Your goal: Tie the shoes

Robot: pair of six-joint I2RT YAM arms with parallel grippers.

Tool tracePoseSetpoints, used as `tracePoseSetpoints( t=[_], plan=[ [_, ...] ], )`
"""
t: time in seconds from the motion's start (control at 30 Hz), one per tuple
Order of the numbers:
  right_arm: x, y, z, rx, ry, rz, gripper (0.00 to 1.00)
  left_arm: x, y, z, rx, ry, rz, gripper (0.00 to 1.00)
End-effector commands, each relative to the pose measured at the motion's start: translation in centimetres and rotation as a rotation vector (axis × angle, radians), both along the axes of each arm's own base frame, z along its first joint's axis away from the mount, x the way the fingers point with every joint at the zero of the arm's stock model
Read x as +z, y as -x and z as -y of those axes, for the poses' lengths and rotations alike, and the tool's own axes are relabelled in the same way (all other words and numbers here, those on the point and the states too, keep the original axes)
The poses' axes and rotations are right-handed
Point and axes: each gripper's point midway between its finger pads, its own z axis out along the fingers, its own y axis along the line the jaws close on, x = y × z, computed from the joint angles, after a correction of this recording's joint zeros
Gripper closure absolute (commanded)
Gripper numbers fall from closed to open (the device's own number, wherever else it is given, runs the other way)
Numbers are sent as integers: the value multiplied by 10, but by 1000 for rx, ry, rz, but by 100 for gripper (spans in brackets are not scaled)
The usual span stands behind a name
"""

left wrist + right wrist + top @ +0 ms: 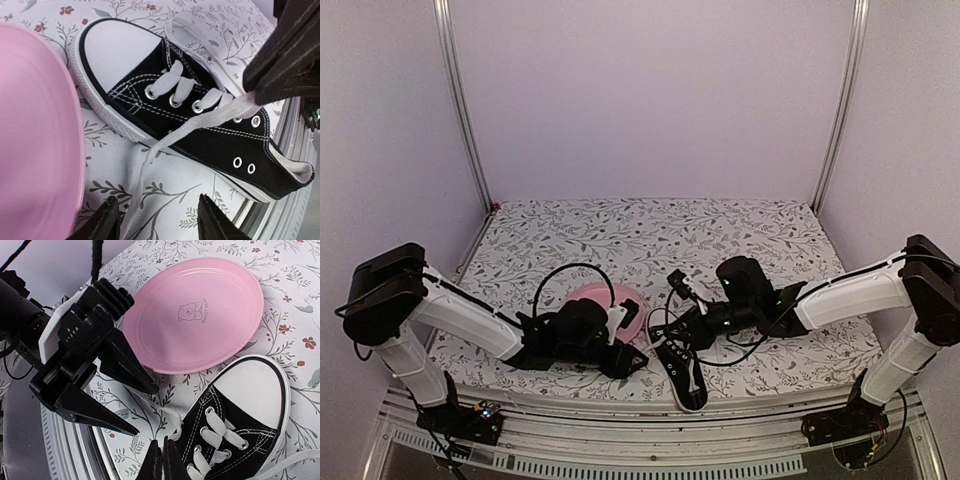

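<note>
A black canvas sneaker (688, 385) with a white toe cap lies at the table's front edge, toe towards the pink plate. It fills the left wrist view (200, 130) and shows at lower right in the right wrist view (240, 410). My right gripper (162, 462) is shut on a white lace (235, 107) beside the eyelets, and it also shows in the overhead view (670, 343). That lace runs down across the cloth between the fingers of my left gripper (156, 210), which stands open without touching it. The left gripper appears too in the overhead (638, 362) and right wrist (145, 411) views.
A pink plate (605, 297) with a bear print (192, 311) lies just left of the shoe's toe, close to the left gripper (35, 140). The metal rail of the table's front edge (295, 150) runs right beside the shoe's heel. Black cables loop over the cloth (560, 275).
</note>
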Motion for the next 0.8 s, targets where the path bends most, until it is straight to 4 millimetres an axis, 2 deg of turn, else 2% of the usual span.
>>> tracePoseSetpoints(
  t=[0.0, 0.23, 0.3, 0.43, 0.53, 0.67, 0.77],
  plan=[
    [13, -5, 0, -37, -45, 16, 98, -9, -1, 7, -19, -48, 25, 50],
    [18, -3, -1, -30, -65, 17, 98, -20, -4, 13, -19, -100, 37, 60],
    [21, -3, -1, -33, -74, 18, 98, -24, -5, 12, -11, -118, 43, 70],
    [25, -2, 2, -41, -94, 23, 98, -29, -10, 6, 33, -161, 63, 100],
    [27, -2, 4, -49, -100, 17, 97, -27, -18, -2, 102, -177, 91, 100],
    [21, 5, 7, -32, -98, -11, 95, 16, -31, -4, 178, -97, 170, 100],
    [14, 14, 8, -4, -95, -51, 86, 59, -43, -2, 212, -14, 245, 100]
  ],
)
